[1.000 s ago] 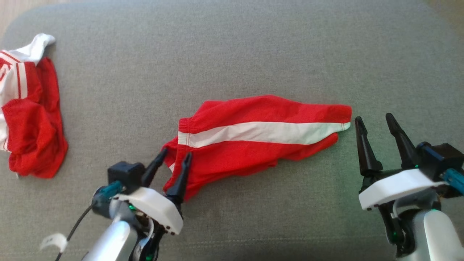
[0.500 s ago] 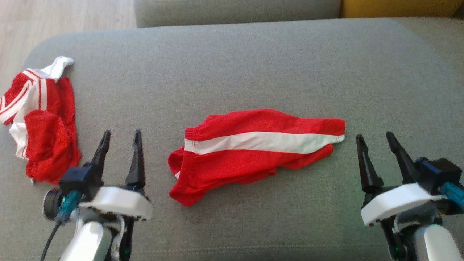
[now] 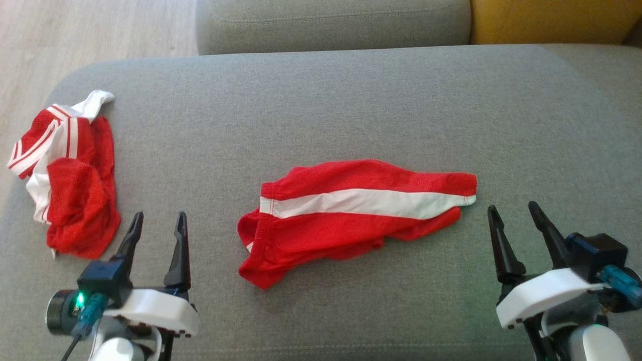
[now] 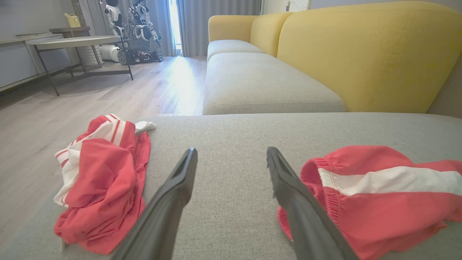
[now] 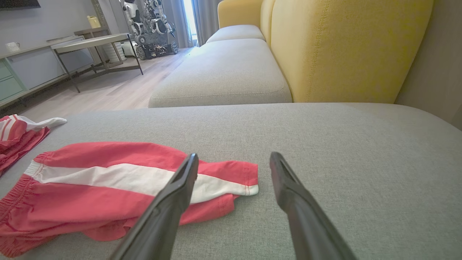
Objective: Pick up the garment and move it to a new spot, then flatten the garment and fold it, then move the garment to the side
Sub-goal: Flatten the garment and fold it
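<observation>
Left gripper (image 3: 159, 216) pulled back — spread, off the garment (image 3: 346, 228), right gripper (image 3: 512, 207) unchanged

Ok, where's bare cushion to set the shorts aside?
Widest bare room: the grey cushion behind the red shorts up to its far edge, and its right end beyond the shorts' hem. A narrower strip runs between the shorts and the crumpled garment. The left end is crowded by that garment.

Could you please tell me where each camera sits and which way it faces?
Head view: on the head, looking down on the grey cushion; left hand and right hand at the bottom corners.
Left wrist view: on that wrist, along its fingers, toward the yellow sofa back.
Right wrist view: likewise, along its fingers.
All share the striped shorts.
</observation>
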